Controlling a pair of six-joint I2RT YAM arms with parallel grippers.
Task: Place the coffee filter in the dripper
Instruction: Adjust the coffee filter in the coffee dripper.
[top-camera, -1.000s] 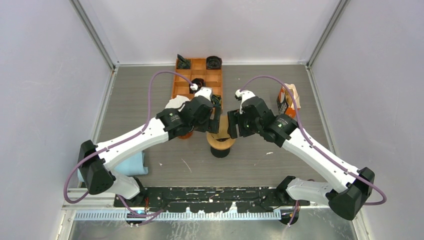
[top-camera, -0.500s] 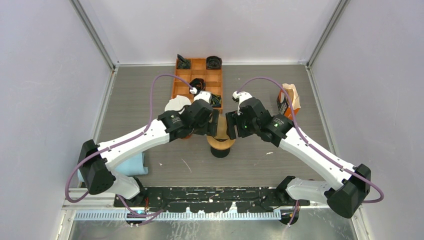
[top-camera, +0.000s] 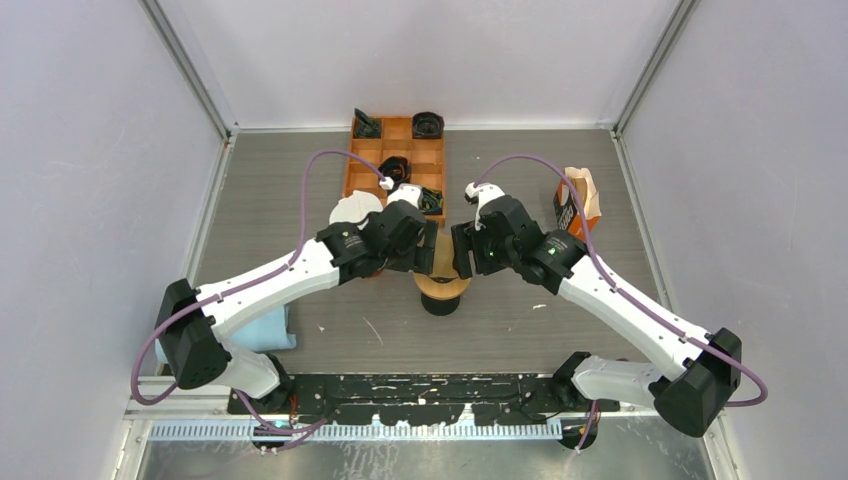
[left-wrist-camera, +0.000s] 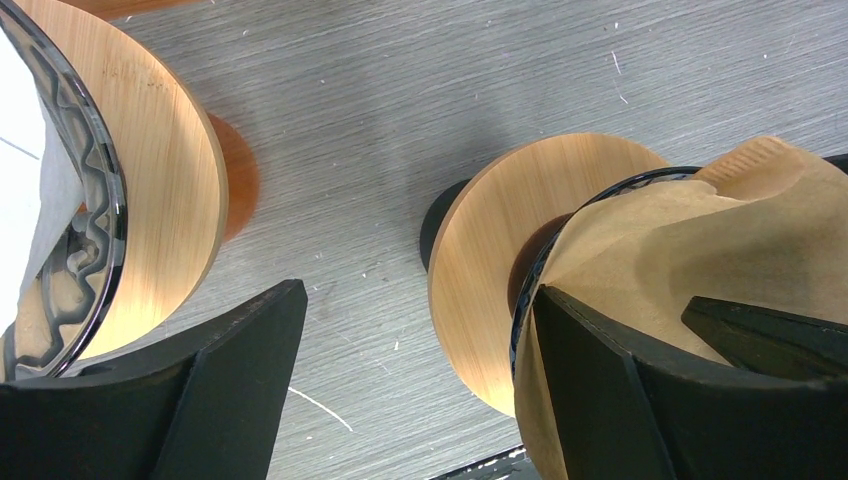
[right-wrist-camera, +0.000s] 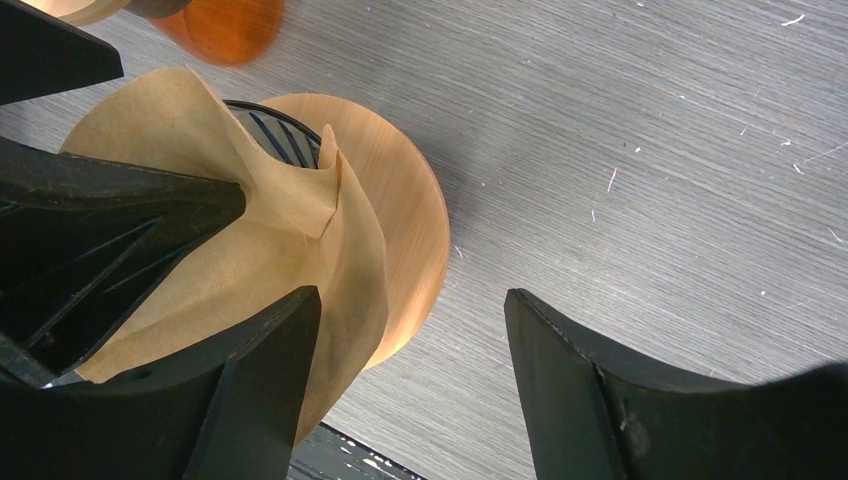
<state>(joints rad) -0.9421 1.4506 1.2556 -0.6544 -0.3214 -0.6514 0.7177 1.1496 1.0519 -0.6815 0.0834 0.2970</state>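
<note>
A grey wood-grain table (top-camera: 500, 330) filled the floor of a cell closed in by plain white walls (top-camera: 430, 60). From the near edge the left arm (top-camera: 270, 285) and the right arm (top-camera: 620, 300) reached forward and inward, and their wrists met head to head over the middle of the table. An orange compartment tray (top-camera: 398, 130) lay at the far side, holding a few dark parts. A blue cloth (top-camera: 268, 330) sat near the left base and an orange and black bag (top-camera: 575, 200) stood beside the right wall. A second dripper with a white filter (top-camera: 352, 210) was just beside the left wrist. The dripper (right-wrist-camera: 400, 200), with its wooden collar and black ribbed cone, stood directly under both wrists. The brown coffee filter (right-wrist-camera: 250, 250) sat in its mouth, creased, with one flap standing above the rim and its near edge draped over the collar. The left gripper (left-wrist-camera: 418, 300) was spread wide, one finger over the filter's edge and the other above bare table between the two drippers, clamping nothing. The right gripper (right-wrist-camera: 412, 298) was likewise spread wide, one finger at the filter's draped edge and the other well clear over the table.
</note>
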